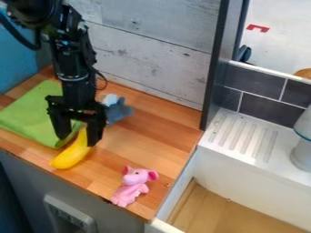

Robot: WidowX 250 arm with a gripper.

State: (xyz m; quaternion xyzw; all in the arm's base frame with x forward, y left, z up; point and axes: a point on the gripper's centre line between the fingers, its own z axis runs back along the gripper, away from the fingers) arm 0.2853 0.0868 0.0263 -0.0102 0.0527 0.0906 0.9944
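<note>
The gripper (77, 136) hangs over the left part of the wooden counter, its two fingers spread apart and pointing down. A yellow banana (71, 155) lies beneath it, with its upper end by the right finger; whether they touch I cannot tell. Behind and left of the gripper is a folded green cloth (30, 113). A blue-grey plush toy (117, 110) with a whitish part rests just right of the gripper, partly behind it. Near the counter's front right corner lies a pink plush toy (132, 185) with round ears.
The wooden counter (155, 132) ends at a front edge and at a right edge beside a white sink basin (243, 182). A ridged white drainboard (243, 139) and a grey-white object (302, 148) stand right. A dark upright post (217, 59) rises behind the counter's right corner.
</note>
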